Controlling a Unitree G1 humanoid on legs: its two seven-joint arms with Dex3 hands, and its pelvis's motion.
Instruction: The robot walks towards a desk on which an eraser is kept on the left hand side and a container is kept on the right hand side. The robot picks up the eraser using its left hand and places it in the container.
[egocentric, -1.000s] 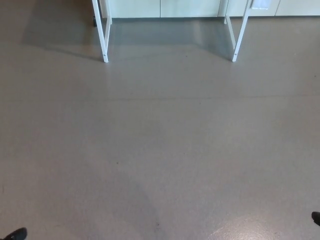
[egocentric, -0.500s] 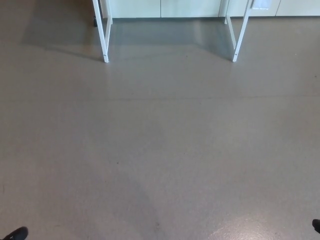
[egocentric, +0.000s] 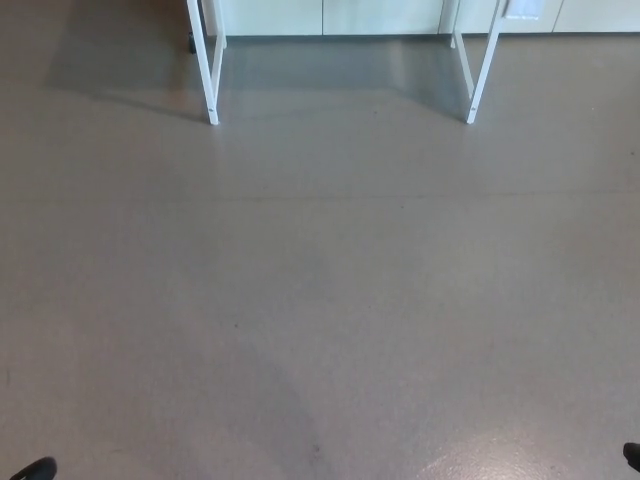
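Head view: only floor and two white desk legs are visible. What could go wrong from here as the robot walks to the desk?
1. The desktop, the eraser and the container are out of view, so the robot cannot yet check where they lie.
2. The desk legs stand ahead; a drifting approach might bump one.
3. Only black tips show at the bottom corners, so the hands' readiness cannot be judged.

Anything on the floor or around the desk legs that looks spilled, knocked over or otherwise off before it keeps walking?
Nothing stands out. The grey floor shows no spill or debris, and the two white desk legs look undamaged. The desktop, eraser and container are out of frame, so I cannot check them.
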